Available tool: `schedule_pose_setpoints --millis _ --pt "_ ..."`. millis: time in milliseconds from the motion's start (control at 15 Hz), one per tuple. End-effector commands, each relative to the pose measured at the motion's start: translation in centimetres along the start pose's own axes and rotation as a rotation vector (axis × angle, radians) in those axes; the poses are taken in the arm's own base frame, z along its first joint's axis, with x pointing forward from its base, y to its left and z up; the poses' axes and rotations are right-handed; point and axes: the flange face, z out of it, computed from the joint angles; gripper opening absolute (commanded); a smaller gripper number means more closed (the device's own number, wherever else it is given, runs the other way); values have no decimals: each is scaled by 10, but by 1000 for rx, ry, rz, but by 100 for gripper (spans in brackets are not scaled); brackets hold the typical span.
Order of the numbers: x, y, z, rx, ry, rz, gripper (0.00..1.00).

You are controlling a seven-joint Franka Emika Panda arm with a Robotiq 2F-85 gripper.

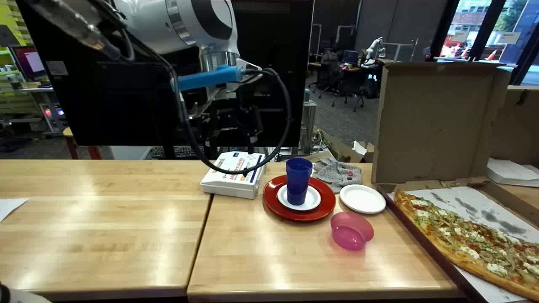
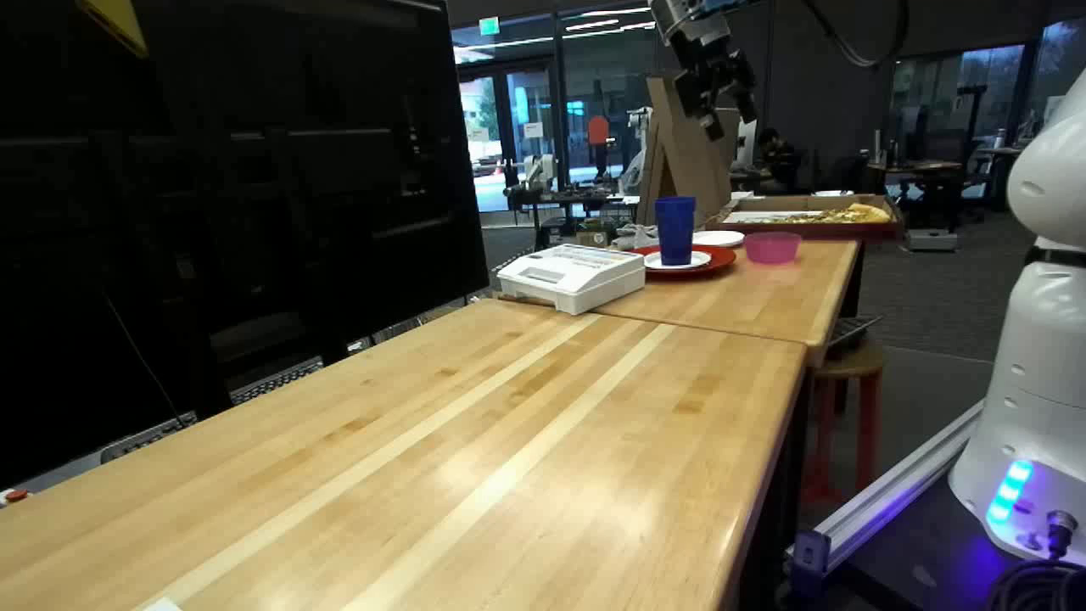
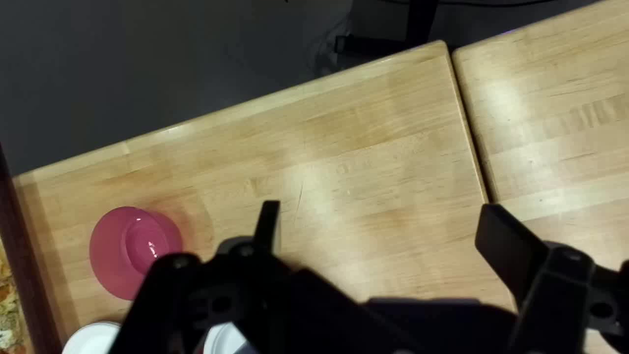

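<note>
My gripper (image 1: 231, 147) is open and empty, raised above the table; it also shows in an exterior view (image 2: 731, 123) and in the wrist view (image 3: 378, 216). A white box with printed labels (image 1: 233, 172) lies nearest below it in the image. Beside the box, a blue cup (image 1: 298, 181) stands upright on a small white plate (image 1: 313, 198), which sits on a red plate (image 1: 329, 202). A pink translucent bowl (image 1: 351, 230) stands in front; it shows left in the wrist view (image 3: 135, 250). Another white plate (image 1: 363, 198) lies beside the red one. The cup is hidden in the wrist view.
An open pizza box (image 1: 442, 122) with pizza (image 1: 471, 235) stands at one end, lid upright. A grey knitted cloth (image 1: 339, 173) lies behind the plates. Two wooden tabletops (image 2: 475, 441) meet at a narrow gap. A large black screen (image 2: 237, 170) stands behind the table.
</note>
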Motion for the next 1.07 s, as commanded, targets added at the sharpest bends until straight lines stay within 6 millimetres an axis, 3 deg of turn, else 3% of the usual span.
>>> schedule_pose_setpoints --millis 0,667,1000 --pt "0 0 0 0 -1 0 100" --pt "2 0 -1 -17 2 4 100" --pt "27 1 -7 -60 136 -38 100"
